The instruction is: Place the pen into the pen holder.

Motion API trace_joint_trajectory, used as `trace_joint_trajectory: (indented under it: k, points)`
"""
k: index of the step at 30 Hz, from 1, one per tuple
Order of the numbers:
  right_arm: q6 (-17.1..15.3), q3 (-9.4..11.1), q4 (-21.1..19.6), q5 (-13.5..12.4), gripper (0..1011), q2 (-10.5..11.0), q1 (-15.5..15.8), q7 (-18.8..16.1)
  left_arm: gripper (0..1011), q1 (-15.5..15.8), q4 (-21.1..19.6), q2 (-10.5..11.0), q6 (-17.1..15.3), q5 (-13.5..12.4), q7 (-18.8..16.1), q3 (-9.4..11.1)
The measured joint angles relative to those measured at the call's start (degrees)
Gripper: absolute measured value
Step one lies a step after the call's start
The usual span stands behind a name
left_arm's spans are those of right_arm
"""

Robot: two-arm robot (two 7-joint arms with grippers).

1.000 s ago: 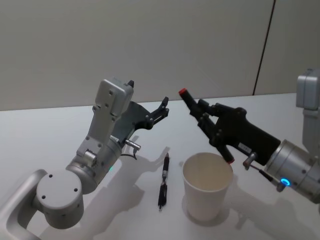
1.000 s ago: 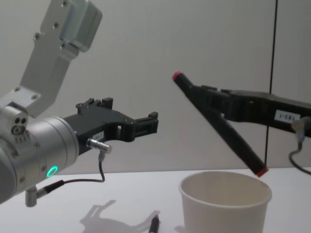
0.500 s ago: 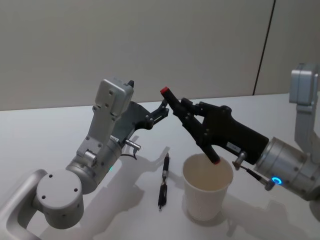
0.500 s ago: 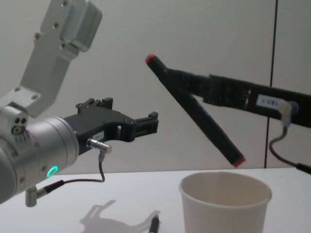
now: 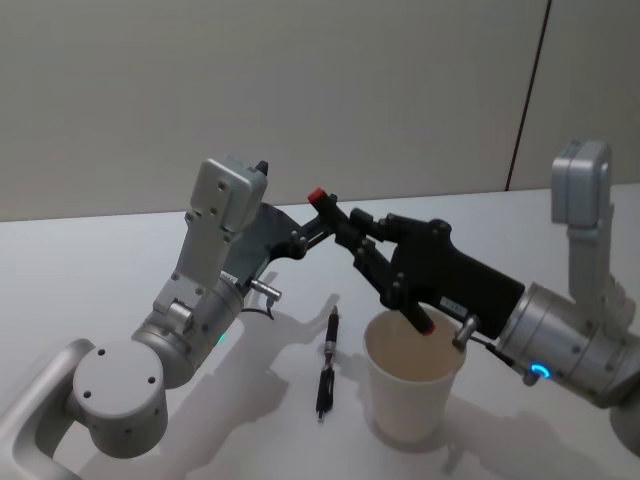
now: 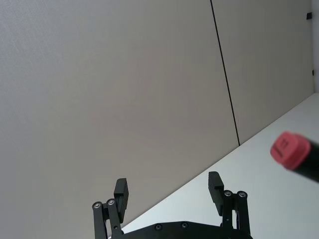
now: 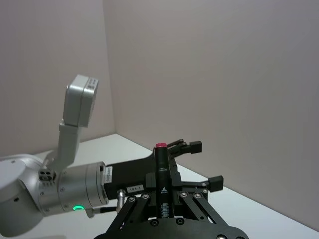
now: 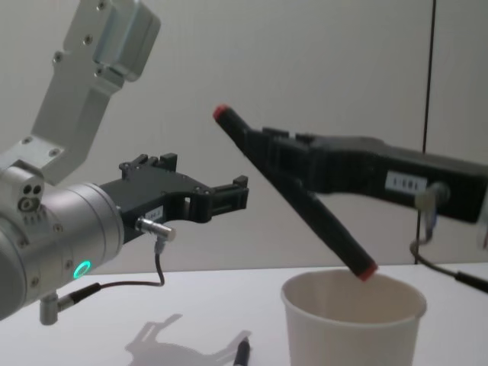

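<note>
Right gripper clamps the pen mid-shaft, tilted over the pen holder; likely light, rigid, smooth, so slip-prone; left gripper spread, idle.

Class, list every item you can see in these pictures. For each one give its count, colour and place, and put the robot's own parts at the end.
pen holder: one, off-white paper cup, upright on the table below the right gripper.
marker pen: one, black with red ends, tilted, lower end at the pen holder's mouth.
slim pen: one, black, lying on the table to the left of the pen holder, apart from it.
table: one, white.
wall: grey panels, behind the table.
left gripper: one, black, jaws open and empty, raised above the table near the marker pen's upper end.
right gripper: one, black, jaws shut on the marker pen, above the pen holder.
</note>
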State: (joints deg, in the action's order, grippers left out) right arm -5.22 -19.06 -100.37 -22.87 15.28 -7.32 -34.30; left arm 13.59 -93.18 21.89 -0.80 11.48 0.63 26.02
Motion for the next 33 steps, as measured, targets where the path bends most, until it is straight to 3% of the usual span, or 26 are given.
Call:
trace_joint_trajectory:
  k: [3,5,19,33]
  points:
    - [1.5,-0.3,0.2,1.5,164,0.2,0.5,0.8,1001,0.0,0.0,0.0,0.0,0.0,0.0,0.0]
    - [4.2,-0.7,0.6,3.3,164,0.5,1.4,2.3,1001,0.0,0.0,0.0,0.0,0.0,0.0,0.0]
    - [17.6,-2.4,3.0,7.4,164,0.6,5.3,9.6,1001,0.0,0.0,0.0,0.0,0.0,0.0,0.0]
    - [22.9,-3.0,4.0,8.7,164,0.5,6.8,12.5,1001,0.0,0.0,0.0,0.0,0.0,0.0,0.0]
